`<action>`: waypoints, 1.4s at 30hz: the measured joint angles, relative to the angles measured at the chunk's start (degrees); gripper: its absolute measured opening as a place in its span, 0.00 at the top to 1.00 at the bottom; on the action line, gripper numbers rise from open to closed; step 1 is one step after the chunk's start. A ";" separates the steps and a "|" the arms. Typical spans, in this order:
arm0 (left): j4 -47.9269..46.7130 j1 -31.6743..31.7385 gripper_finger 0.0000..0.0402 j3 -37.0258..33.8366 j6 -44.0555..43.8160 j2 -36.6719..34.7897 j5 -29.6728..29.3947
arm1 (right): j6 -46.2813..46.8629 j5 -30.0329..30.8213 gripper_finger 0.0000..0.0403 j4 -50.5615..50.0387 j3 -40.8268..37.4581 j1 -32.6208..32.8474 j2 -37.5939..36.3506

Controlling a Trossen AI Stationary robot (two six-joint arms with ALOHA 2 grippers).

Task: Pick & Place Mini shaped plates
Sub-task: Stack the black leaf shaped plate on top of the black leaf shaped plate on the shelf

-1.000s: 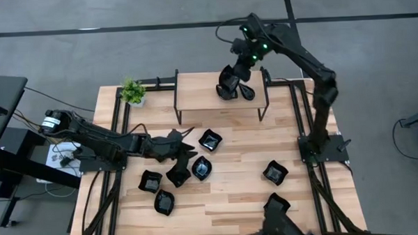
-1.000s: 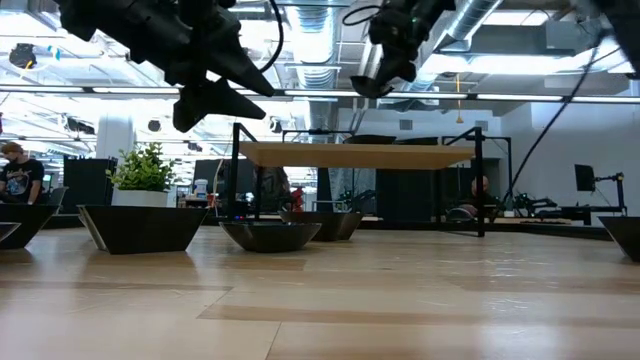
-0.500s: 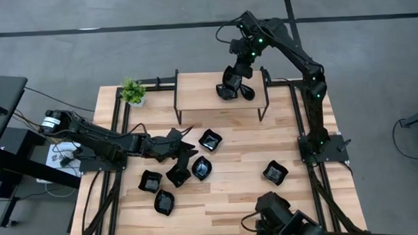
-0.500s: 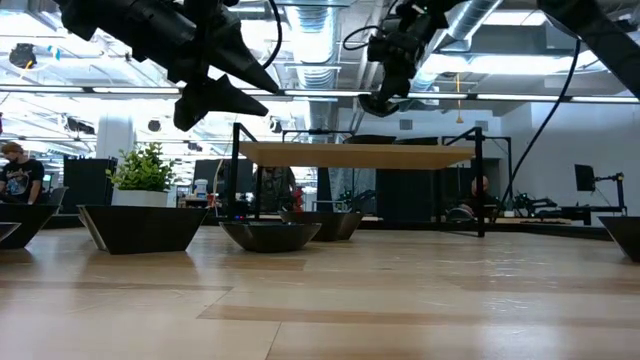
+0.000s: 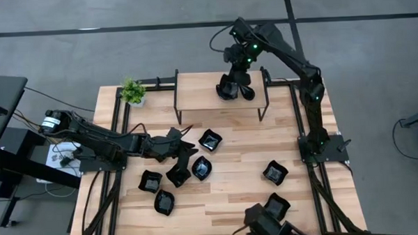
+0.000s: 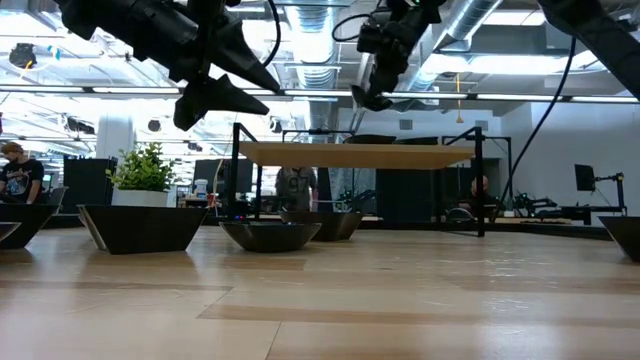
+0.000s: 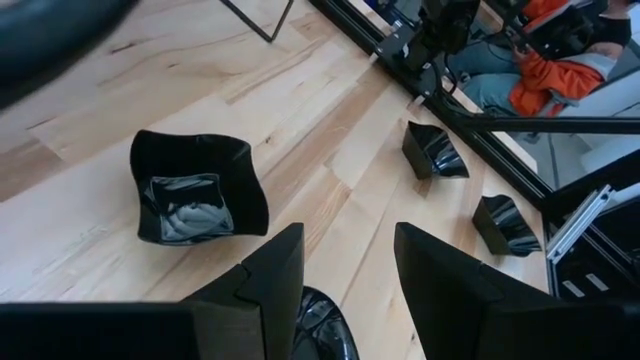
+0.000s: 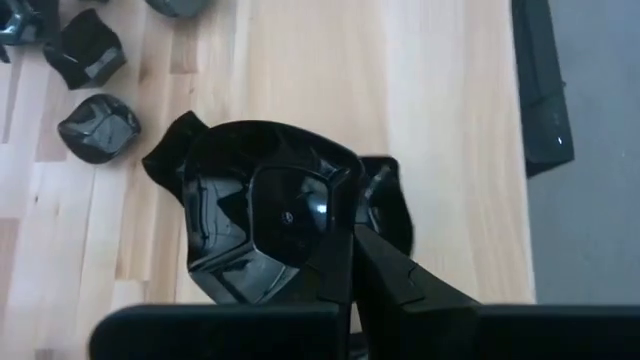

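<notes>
The right gripper (image 5: 234,86), clamped on a plate (image 8: 262,215), holds it over the far shelf (image 5: 201,97) and next must lower it and let go, while the left gripper (image 5: 186,147) waits apart.

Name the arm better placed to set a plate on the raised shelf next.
Right, most likely. The right claw hangs over the raised shelf, shut on a mini plate. The left claw is open and empty, above the plates on the table.

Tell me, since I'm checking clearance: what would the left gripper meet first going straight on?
Probably the black plate showing between the open jaws of the left gripper, with the table under it; depth is unclear.
</notes>
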 joint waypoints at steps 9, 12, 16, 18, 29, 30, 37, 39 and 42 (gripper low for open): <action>0.33 0.00 0.60 0.00 0.00 0.00 0.00 | -0.20 0.68 1.00 1.47 0.00 -0.61 0.38; 0.54 -0.05 0.60 0.00 0.00 0.00 0.00 | 0.75 -0.01 1.00 -0.06 -0.06 -1.15 2.46; 0.54 -0.50 0.60 -0.02 0.00 0.00 0.75 | 3.00 0.17 1.00 0.16 -0.10 -1.24 5.07; 0.54 -0.77 0.60 -0.02 0.00 0.02 1.20 | 3.07 0.13 1.00 0.07 -0.09 -1.45 5.83; 0.49 -1.57 0.60 -0.04 0.23 0.02 1.30 | 2.37 0.39 1.00 -0.32 -0.07 -1.83 6.40; 0.49 -1.59 0.60 -0.04 0.24 0.02 1.31 | 2.31 0.39 1.00 -0.63 -0.07 -1.83 6.40; 0.49 -1.60 0.60 -0.04 0.24 0.02 1.31 | 2.17 0.48 1.00 -1.09 -0.07 -1.79 6.40; 0.49 -1.60 0.60 -0.04 0.24 0.02 1.31 | 2.17 0.48 1.00 -1.11 -0.07 -1.76 6.40; 0.49 -1.60 0.60 -0.05 0.24 0.02 1.31 | 1.98 0.59 0.99 -1.09 -0.07 -1.79 6.40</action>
